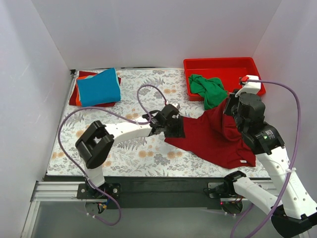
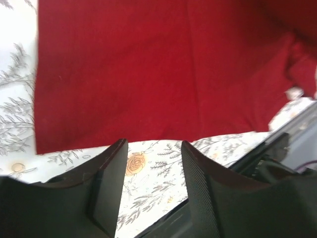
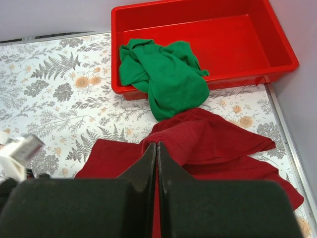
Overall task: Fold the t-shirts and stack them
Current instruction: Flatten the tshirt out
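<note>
Left tool: fingers spread, nothing between them. Only the floral cloth that covers the counter shows in the gap. The tool sits low over the cloth, fingertips aimed at the dark red t-shirt. The shirt's straight edge lies just beyond the fingertips and is not between them.

Right tool: fingers pressed together on a gathered fold of the dark red t-shirt. The cloth rises to a peak at the fingertips and falls away on both sides of them.

Dark red t-shirt: spread on the floral cloth between the two tools, one end just ahead of the left tool, the other drawn up at the right tool. Its lower part lies flat towards the near edge of the counter, under and beside the right arm.

Green t-shirt: just beyond the right tool, crumpled, draped over the near left wall of the red plastic tray, partly inside and partly on the floral cloth. Its lower end reaches the raised fold of the dark red shirt; contact cannot be confirmed.

Stack: well beyond the left tool and to its left, at the far corner. A folded bright blue t-shirt is on top, with an orange t-shirt and a red t-shirt showing at its edges beneath.
</note>
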Action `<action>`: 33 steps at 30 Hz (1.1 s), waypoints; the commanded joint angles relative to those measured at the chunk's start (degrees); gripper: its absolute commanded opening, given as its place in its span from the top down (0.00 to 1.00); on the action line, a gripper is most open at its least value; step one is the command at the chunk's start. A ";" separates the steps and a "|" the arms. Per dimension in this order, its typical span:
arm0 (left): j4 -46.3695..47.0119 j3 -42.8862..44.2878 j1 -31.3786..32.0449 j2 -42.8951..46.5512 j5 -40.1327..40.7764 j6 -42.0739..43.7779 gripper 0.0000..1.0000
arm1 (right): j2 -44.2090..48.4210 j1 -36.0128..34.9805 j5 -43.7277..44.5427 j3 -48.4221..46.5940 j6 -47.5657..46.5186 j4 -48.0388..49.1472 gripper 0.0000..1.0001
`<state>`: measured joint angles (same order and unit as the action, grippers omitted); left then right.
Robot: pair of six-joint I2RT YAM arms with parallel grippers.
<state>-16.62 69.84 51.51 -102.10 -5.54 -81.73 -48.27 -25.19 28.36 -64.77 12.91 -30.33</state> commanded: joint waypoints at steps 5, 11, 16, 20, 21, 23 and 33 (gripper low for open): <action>-6.14 9.25 5.35 -6.87 1.50 0.87 0.42 | 1.78 0.14 0.29 1.05 2.38 1.06 0.99; -6.49 14.26 8.79 -13.55 -0.52 1.05 0.40 | 1.86 0.14 -0.50 1.05 3.00 0.62 0.99; -9.48 17.43 9.75 -17.07 0.88 3.25 0.39 | 2.83 0.14 0.12 1.05 3.00 -0.52 0.99; -10.36 18.83 10.63 -19.70 1.14 4.82 0.40 | 3.62 0.14 0.47 1.32 3.44 -1.14 0.99; -11.84 20.14 11.33 -20.41 2.80 6.40 0.43 | 3.71 0.14 0.47 1.40 3.44 -1.31 0.99; -14.65 22.26 12.30 -22.16 6.83 8.16 0.61 | 4.06 0.14 0.56 1.40 3.62 -1.31 0.99; -21.61 20.43 10.82 -22.97 17.84 9.67 1.00 | 3.62 0.14 0.64 0.53 3.35 -1.58 0.99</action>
<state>-31.05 94.13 64.36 -125.21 5.43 -73.52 -44.88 -25.19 28.01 -63.18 16.10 -33.12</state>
